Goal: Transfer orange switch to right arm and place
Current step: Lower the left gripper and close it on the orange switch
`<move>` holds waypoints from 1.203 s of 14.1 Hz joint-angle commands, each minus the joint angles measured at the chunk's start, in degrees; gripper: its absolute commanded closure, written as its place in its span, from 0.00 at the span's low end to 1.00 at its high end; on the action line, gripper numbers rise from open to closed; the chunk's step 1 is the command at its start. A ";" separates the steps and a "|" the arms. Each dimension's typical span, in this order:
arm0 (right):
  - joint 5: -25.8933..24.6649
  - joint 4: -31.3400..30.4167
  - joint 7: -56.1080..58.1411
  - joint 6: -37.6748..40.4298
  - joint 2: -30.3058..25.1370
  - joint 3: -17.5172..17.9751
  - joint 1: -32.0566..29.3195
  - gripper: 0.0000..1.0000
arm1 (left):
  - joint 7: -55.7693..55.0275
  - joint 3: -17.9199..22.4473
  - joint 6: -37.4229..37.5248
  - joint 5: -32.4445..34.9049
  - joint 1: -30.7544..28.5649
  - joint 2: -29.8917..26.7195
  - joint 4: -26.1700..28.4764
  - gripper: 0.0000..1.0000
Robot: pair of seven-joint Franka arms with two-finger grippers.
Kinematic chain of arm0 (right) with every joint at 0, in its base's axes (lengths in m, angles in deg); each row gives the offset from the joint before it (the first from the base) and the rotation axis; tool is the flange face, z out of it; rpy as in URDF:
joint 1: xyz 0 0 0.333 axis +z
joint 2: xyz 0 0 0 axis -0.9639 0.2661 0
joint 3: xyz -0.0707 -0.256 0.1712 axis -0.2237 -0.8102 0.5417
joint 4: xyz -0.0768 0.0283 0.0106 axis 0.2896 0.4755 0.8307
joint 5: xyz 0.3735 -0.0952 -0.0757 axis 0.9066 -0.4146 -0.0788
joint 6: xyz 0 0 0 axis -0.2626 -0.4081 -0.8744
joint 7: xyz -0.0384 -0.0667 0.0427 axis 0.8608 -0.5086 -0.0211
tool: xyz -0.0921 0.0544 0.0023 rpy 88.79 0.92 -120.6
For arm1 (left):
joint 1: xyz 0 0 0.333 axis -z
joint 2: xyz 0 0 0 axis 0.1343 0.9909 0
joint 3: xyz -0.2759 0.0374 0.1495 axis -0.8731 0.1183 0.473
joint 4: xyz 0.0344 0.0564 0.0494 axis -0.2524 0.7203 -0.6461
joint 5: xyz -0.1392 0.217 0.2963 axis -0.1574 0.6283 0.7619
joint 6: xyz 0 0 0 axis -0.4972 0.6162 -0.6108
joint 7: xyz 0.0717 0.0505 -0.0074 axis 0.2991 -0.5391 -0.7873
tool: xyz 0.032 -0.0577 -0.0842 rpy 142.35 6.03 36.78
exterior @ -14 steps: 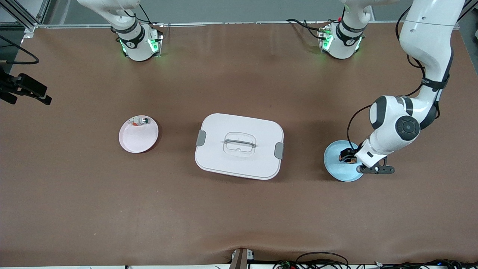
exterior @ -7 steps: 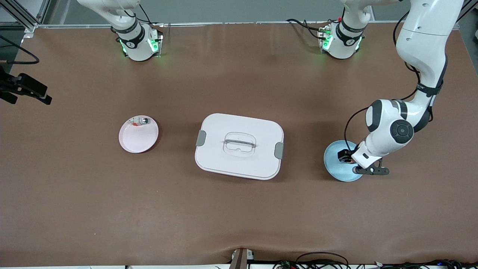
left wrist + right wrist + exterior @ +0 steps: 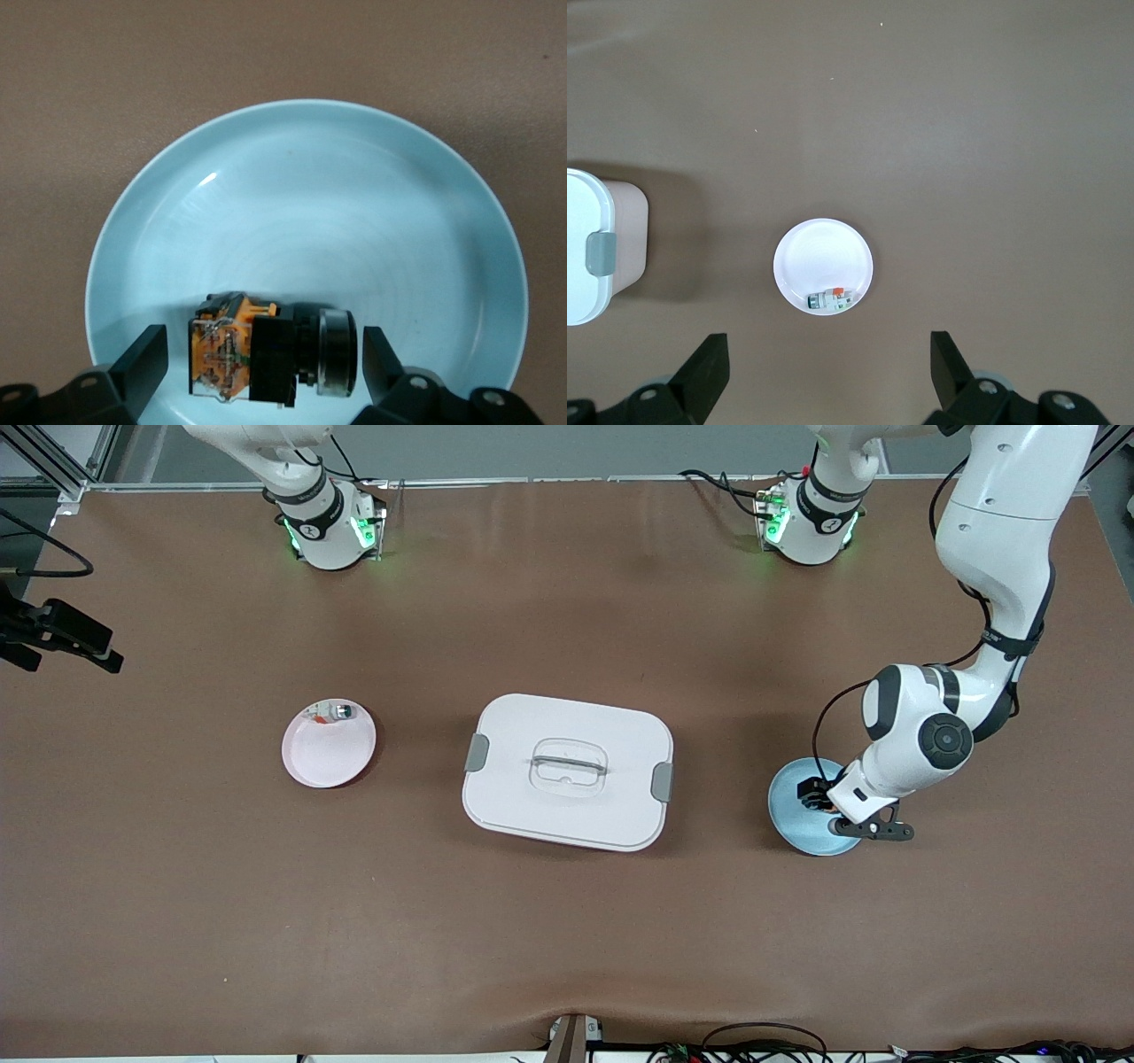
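The orange switch [image 3: 266, 354] lies on its side in the blue plate [image 3: 310, 177], black body and silver ring showing. My left gripper [image 3: 263, 359] is down in the plate and open. Its two fingers [image 3: 146, 354] stand either side of the switch with a small gap at each end. From the front, the switch [image 3: 809, 792] shows as a dark bit on the blue plate [image 3: 796, 828], under the left hand. My right gripper [image 3: 830, 372] is open with nothing between its fingers. It hangs high over the bare table beside the pink plate [image 3: 824, 261].
A white lidded box [image 3: 568, 771] with grey latches sits mid-table between the two plates. The pink plate [image 3: 329, 748] toward the right arm's end holds a small silver-white part with a red bit [image 3: 331, 712]. My black right gripper [image 3: 62, 633] juts in at that end.
The left arm's hand has come down and shifted slightly over the blue plate, closer around the switch. Nothing else on the table has moved.
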State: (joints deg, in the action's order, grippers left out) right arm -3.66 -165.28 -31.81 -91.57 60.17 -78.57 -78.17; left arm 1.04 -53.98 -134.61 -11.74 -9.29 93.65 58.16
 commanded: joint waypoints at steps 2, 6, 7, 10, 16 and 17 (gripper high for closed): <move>0.13 -0.22 0.21 0.43 -0.69 0.78 -1.05 0.00 | 0.53 -0.22 -0.78 1.15 -0.10 0.81 -0.24 0.11; 0.13 -0.22 0.30 0.43 -0.60 0.78 -1.05 0.00 | 0.53 -0.31 -0.78 1.15 0.08 1.61 -0.41 0.54; 0.13 -0.30 0.30 0.43 -0.69 0.78 -1.05 0.00 | 0.53 -0.31 -0.78 1.15 0.08 1.61 -0.41 0.66; 0.13 -0.30 0.30 0.43 -0.60 0.78 -1.05 0.00 | 0.53 -0.57 -0.34 1.06 -0.19 0.47 -0.59 1.00; 0.13 -0.30 0.30 0.43 -0.60 0.78 -1.05 0.00 | -0.35 -3.20 7.55 -1.30 -0.89 -7.34 -1.55 1.00; 0.13 -0.30 0.30 0.43 -0.60 0.78 -1.05 0.00 | -0.35 -3.21 10.01 -2.53 -0.80 -8.66 -2.34 1.00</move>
State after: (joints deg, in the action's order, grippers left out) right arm -3.66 -165.30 -31.81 -91.49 60.18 -78.57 -78.17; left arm 0.80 -56.20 -129.11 -12.51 -9.48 89.28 55.75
